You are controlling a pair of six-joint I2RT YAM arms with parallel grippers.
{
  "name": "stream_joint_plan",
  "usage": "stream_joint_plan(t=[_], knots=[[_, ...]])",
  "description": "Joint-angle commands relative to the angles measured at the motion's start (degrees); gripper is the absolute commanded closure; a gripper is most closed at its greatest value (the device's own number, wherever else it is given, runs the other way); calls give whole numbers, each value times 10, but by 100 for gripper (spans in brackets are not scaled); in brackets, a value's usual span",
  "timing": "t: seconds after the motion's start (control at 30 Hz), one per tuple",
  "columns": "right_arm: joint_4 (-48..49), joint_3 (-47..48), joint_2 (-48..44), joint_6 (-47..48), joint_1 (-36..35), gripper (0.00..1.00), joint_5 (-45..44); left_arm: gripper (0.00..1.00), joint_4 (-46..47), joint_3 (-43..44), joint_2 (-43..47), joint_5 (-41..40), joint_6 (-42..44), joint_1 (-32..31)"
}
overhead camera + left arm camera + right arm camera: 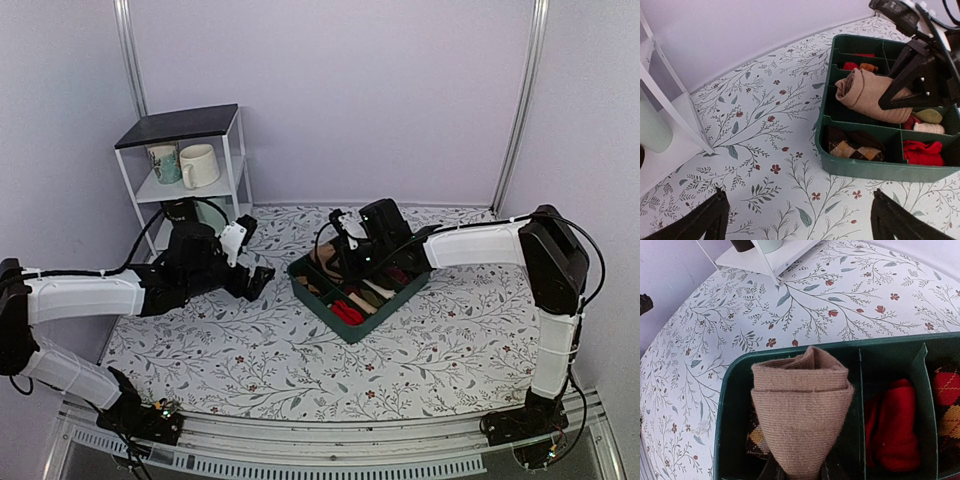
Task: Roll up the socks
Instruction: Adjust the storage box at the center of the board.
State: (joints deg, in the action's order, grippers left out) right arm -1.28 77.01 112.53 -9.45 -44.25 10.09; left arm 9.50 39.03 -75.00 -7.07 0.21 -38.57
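Observation:
The tan-brown socks (800, 410) are a compact rolled bundle, pinched at its lower end by my right gripper (799, 474), which is shut on it. The bundle hangs over a left compartment of the green tray (727, 390), above a dark argyle pair. In the left wrist view the bundle (865, 95) lies across the tray's middle with the right gripper (912, 80) on it. In the top view the socks (324, 258) and right gripper (347, 255) are at the tray's (335, 318) far end. My left gripper (797, 212) is open and empty above the cloth, left of the tray (865, 170).
The tray holds red rolled socks (895, 430), a dark argyle pair (852, 147), a cream pair (929, 128) and others. A white shelf (190, 165) with two mugs stands at the back left. A floral cloth (250, 350) covers the table.

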Motion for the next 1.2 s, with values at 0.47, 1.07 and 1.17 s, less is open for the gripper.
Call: stream_joint_plan(t=[0.47,1.07,1.17], knots=[[98,-22,-32,-1,29,99,-17,1,60,-11,-29,-36,14,10],[128,-167,-195,26,149,98,68,0,97,82,-121,-24,-61,12],[102,-167,-192,48,150,98,58,0,107,84,-130,-31,-78,12]])
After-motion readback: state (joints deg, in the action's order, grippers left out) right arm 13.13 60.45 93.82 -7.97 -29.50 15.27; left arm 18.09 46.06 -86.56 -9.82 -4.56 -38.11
